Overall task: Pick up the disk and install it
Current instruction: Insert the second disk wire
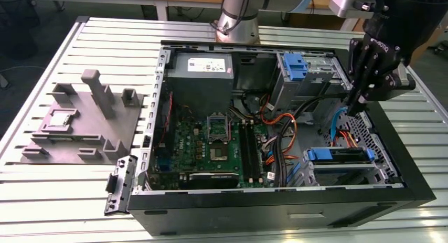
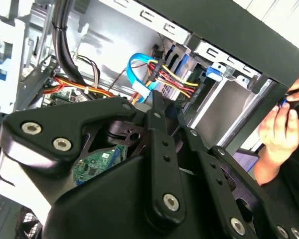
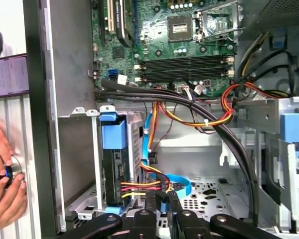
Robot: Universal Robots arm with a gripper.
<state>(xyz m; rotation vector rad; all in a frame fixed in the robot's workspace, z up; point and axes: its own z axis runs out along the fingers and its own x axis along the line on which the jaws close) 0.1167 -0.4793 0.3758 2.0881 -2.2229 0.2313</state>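
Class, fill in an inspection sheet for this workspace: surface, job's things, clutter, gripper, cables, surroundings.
Surface: slatted metal table.
Job's things: the disk sits in a drive bay of the open computer case, with its blue bracket at one end.
Clutter: grey moulded fixture on the table, at the exterior view's left of the case.
Gripper: the gripper hangs just above the case, near that bay.
Cables: red-yellow-black wires and a blue ribbon cable by the disk.
Surroundings: a person's hands outside the case wall.

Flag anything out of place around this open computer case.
A person's hands sit just outside the case wall, holding a small object; odd so near the robot's work. Nothing else stands out.
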